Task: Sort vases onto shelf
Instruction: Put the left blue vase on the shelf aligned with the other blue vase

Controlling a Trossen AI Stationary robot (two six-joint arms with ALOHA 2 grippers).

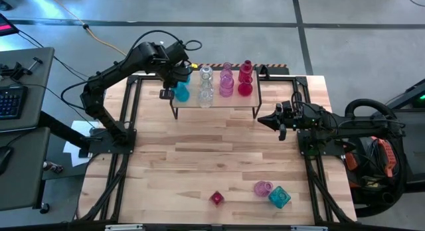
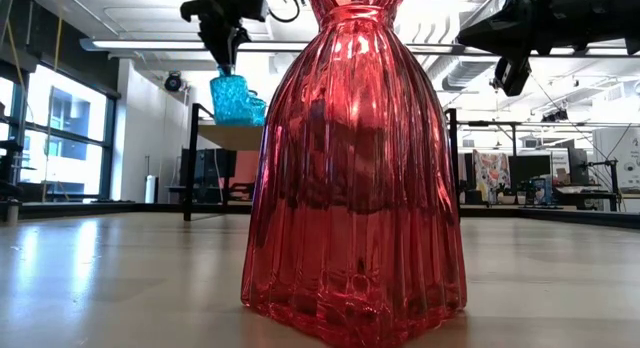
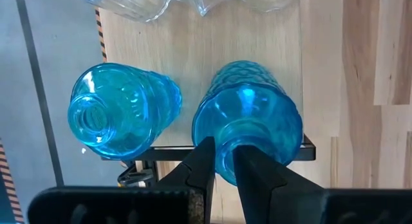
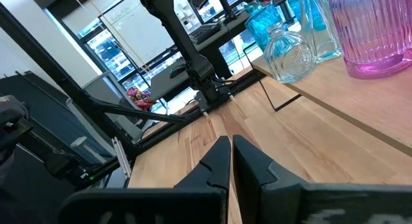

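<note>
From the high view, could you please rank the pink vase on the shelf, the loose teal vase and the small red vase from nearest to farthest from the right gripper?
1. Pink vase, on the shelf, at the table's far side from the right gripper.
2. Teal vase, loose near the front edge, on the right.
3. Red vase, front edge, nearer the middle.

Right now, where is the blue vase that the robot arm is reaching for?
In the high view, the blue vase stands at the left end of the shelf, beside a second blue vase, with the left gripper at its neck.
</note>
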